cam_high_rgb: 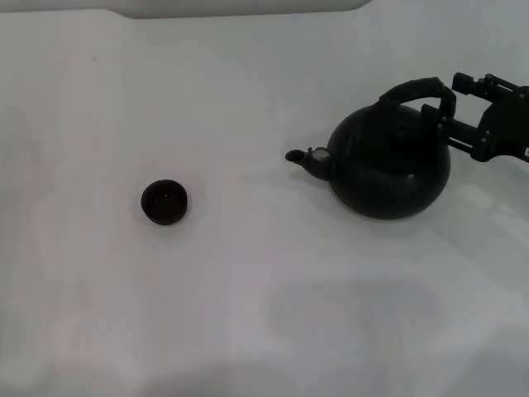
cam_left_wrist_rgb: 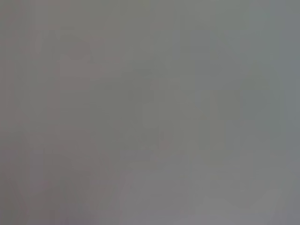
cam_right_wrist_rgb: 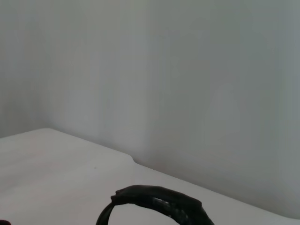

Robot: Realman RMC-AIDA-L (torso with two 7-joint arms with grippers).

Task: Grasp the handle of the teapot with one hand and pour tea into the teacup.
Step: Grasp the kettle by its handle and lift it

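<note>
On the right side of the table (cam_high_rgb: 248, 289), from my head camera, I see the teapot (cam_high_rgb: 388, 165) standing upright, with the right gripper (cam_high_rgb: 450, 103) reaching in from the right edge at the level of its handle (cam_high_rgb: 417, 89). The gripper's black fingers (cam_high_rgb: 446, 126) lie at the right-hand end of the arched handle, where it curves down toward the pot's shoulder; one finger runs above that end and one below it, so they stand on either side of the handle with a gap between them. They are not pressing on it, only flanking it. The teapot's spout (cam_high_rgb: 307, 159) points to my left, toward the teacup (cam_high_rgb: 164, 202), which sits well apart on the table's left half, upright. The handle's arch runs left to right, in line with the spout. My right wrist camera catches only the top of the handle (cam_right_wrist_rgb: 159, 201) against the table and a pale wall (cam_right_wrist_rgb: 187, 84). My left wrist camera gives a blank grey field, and the left gripper is out of sight.
</note>
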